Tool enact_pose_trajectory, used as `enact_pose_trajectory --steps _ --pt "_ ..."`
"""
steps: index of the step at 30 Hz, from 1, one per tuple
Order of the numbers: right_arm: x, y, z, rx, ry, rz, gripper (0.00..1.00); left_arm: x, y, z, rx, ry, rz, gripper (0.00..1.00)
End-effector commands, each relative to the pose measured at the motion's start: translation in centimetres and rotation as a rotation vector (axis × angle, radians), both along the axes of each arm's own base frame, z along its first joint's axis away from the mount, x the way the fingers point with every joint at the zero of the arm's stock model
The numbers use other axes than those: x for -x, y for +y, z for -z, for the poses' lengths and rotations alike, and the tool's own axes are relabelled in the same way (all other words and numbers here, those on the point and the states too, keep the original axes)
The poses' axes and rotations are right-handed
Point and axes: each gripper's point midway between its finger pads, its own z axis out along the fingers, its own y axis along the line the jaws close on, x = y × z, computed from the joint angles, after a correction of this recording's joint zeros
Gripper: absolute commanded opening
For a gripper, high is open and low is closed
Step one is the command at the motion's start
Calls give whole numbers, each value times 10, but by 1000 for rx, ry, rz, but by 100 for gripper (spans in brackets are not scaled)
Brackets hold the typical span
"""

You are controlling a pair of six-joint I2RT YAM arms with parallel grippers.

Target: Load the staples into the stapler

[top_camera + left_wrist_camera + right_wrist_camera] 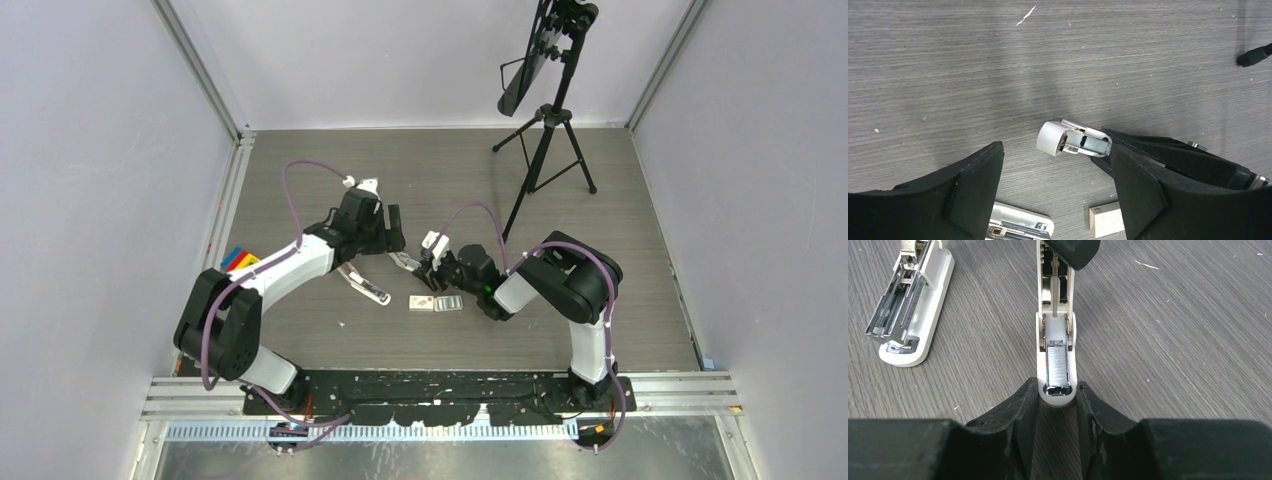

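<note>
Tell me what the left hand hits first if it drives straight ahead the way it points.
Probably the white end of the stapler held by the right hand, which lies straight ahead of the open left hand. Depth is unclear, so it could pass just above it.

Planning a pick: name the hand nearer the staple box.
Right. The right hand, clamping a stapler, is just beyond the staple box; the open left hand, farther back-left.

arms (290, 270): white shells, black joints | cables (286, 185): purple | fingers (1013, 412): matte black
</note>
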Motion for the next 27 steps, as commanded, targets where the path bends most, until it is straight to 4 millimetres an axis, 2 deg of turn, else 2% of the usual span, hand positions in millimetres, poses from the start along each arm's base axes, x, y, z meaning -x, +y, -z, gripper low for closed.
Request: enact_pose_trajectory --steps 1,6,9,17,27 --pt "14 -6 30 82 74 -35 20 -18 -9 -13 49 -43 -29 79" --pt "14 -7 29 82 74 -31 19 -21 -16 -9 86 -28 -35 72" --pt "15 -8 30 82 76 -30 19 -19 -29 -11 123 -14 26 61" --pt "14 -8 27 70 77 -24 19 -5 -48 -20 198 22 135 41" --pt "14 -7 26 58 82 -14 19 21 -66 -17 303 93 171 35"
